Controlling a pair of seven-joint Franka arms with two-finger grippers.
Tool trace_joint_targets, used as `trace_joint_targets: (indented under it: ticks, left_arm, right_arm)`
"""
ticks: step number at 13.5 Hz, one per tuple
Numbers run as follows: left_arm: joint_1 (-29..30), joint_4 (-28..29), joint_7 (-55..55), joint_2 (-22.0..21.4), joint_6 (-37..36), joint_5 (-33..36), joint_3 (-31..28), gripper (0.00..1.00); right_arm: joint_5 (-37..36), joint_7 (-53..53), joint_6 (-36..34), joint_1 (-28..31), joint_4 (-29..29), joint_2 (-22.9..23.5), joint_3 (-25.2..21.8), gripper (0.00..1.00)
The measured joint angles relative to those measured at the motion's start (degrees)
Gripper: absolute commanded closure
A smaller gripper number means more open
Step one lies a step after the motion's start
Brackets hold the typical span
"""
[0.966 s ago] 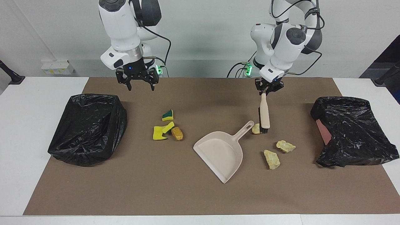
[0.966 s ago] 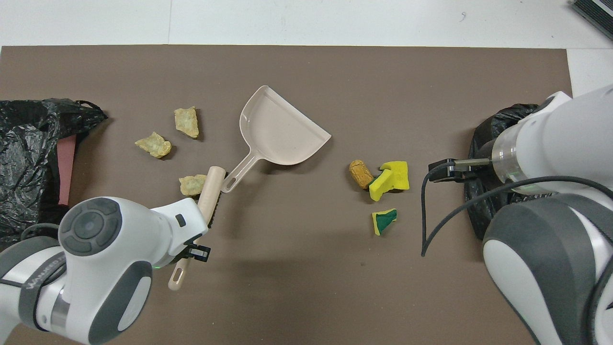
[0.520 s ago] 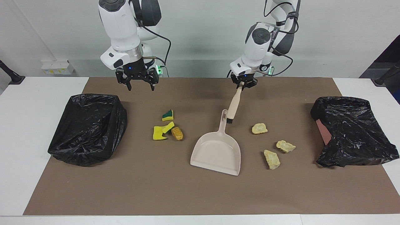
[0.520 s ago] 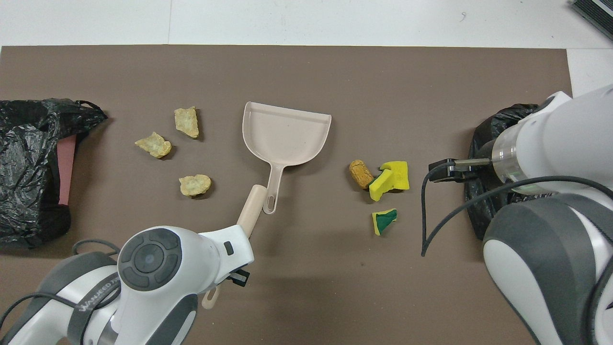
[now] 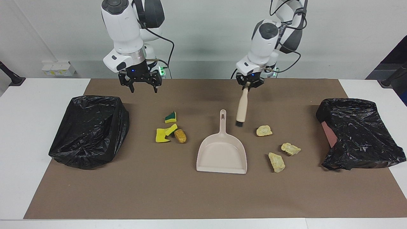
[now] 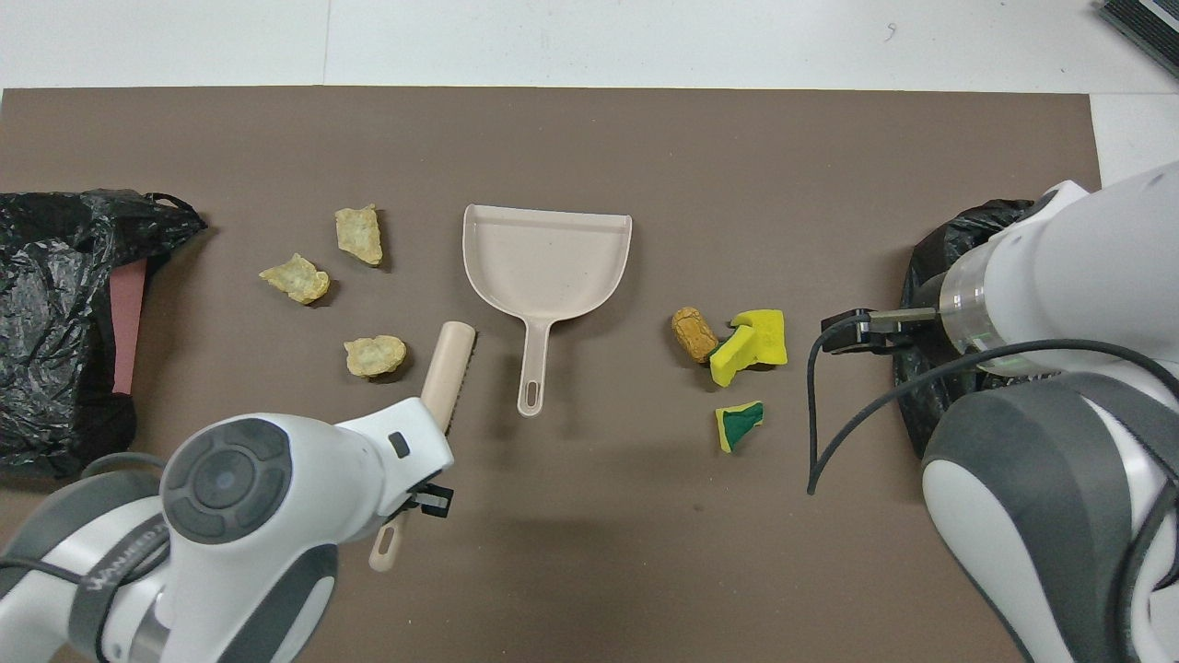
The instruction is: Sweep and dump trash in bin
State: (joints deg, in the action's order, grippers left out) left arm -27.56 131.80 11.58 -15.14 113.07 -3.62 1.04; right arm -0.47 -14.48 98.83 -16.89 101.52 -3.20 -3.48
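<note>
Trash (image 5: 275,149) scattered in two clusters flanking dustpan (image 5: 222,153), bare mat ahead of its lip, brush (image 5: 241,108) clenched in left gripper (image 5: 250,83), right gripper (image 5: 142,86) parted above mat's edge, bins (image 5: 90,130) at either end.

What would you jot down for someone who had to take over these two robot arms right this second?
Left hand: shut on the beige brush, bristles down beside the beige plastic dustpan's handle.
Right hand: open, empty, waiting above the brown mat near the open black-bagged bin.
Trash: three pale yellow crumbly chunks lie toward the left arm's end; bright yellow sponge pieces and an orange-brown lump toward the right arm's.
Done: brush picked up.
Left: the dustpan is empty; all sweeping and dumping remains.
</note>
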Motion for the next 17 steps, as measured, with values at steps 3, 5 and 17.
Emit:
trace_joint_targets:
  ticks: [3, 5, 17]
  left_arm:
    - [7.63, -0.18, -1.58, 0.50, -0.03, 3.53, -0.30, 1.00]
    - [12.81, -0.27, -5.36, 1.13, 0.48, 4.47, -0.36, 1.00]
    - [28.73, -5.85, -17.39, 15.29, 13.61, 4.60, -0.39, 1.00]
  right_arm:
    - [2.46, -1.27, 1.55, -1.41, 0.47, 0.46, 0.18, 0.00]
    - [2.73, -7.52, 5.14, -5.52, 0.85, 2.44, 0.29, 0.00]
    - [1.82, -34.40, 29.61, -24.97, -7.43, 29.39, 0.53, 0.00]
